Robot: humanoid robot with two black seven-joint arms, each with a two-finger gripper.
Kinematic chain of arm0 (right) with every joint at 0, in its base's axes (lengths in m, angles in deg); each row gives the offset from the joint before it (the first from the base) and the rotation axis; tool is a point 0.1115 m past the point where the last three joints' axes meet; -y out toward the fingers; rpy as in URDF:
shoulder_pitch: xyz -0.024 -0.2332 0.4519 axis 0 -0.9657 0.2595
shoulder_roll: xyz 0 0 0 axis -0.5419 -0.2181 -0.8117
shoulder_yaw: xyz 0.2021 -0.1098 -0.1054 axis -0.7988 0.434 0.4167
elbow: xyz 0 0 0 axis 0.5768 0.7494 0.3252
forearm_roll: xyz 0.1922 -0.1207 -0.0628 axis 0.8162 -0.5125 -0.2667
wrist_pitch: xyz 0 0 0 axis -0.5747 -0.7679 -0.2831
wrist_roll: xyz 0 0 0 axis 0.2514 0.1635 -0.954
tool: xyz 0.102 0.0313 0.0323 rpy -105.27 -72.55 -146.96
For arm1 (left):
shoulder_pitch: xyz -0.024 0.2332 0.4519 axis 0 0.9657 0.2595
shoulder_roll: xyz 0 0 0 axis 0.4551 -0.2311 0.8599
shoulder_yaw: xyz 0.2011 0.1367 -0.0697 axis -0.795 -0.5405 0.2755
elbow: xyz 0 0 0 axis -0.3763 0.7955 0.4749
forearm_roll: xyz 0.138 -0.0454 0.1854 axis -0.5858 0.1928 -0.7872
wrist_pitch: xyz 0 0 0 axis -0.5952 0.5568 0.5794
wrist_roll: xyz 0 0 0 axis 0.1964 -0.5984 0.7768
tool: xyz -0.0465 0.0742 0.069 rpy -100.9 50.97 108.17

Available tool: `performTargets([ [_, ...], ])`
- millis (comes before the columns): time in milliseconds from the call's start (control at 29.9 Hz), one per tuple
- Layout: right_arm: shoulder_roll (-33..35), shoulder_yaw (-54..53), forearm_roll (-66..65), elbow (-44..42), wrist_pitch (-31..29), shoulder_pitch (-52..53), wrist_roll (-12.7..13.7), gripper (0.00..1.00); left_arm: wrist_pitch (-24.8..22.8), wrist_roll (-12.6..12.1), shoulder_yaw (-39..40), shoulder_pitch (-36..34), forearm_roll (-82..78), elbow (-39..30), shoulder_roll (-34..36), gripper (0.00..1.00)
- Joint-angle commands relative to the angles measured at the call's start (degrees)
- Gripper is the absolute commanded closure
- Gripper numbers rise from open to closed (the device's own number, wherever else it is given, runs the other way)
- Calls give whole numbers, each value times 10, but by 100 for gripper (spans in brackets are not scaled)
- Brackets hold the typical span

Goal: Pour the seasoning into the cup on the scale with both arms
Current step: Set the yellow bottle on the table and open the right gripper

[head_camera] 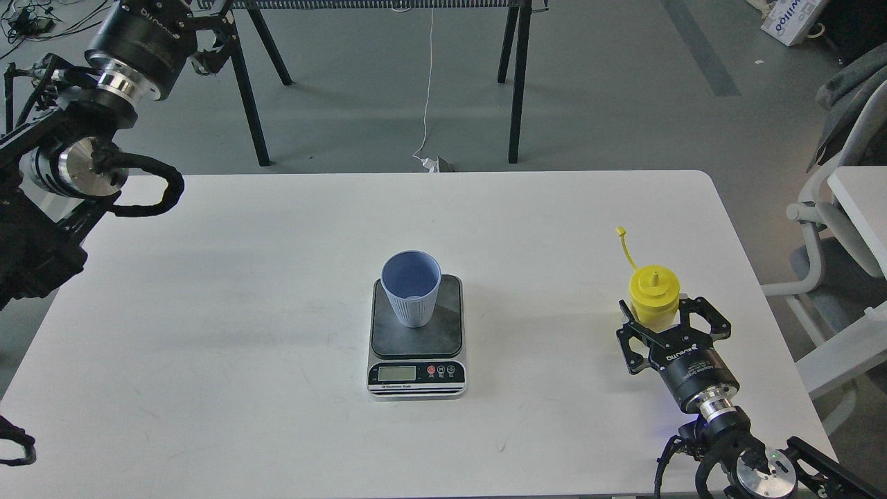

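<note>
The yellow seasoning bottle (653, 291) stands upright near the table's right edge, its cap strap (626, 246) sticking up behind it. My right gripper (658, 316) comes from the lower right and its fingers are closed on the bottle's lower body. The light-blue cup (411, 287) stands upright on the back of the scale (443, 334) at the table's middle; the scale's display (396, 373) faces me. My left gripper (210, 43) is raised at the top left, beyond the table's back edge and far from the cup. Its fingers are partly cut off and dark.
The white table (242, 277) carries nothing else. Black trestle legs (516, 83) and a white cable (427, 104) are on the floor behind it. A white chair (828, 229) stands close to the right edge. A cardboard box (790, 17) lies at the top right.
</note>
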Motion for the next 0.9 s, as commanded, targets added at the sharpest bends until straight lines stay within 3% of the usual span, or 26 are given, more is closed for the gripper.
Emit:
performTargets([
  [0,1,-3,1,0,0,-5,-2,26,0,0,0,0,1,0,2,0],
  [200,2,-5,1,5,0,-19,-6,15,-1,0,0,-1,1,0,4,0],
  [267,3,-7,1,6,0,-26,-6,5,0,0,0,-1,1,0,3,0],
  [601,17,-41,0,22,0,-63,-6,2,0,0,0,0,1,-4,4,0],
  [868,54,-39,-1,88,0,-119,-6,2,0,0,0,0,1,-4,4,0],
])
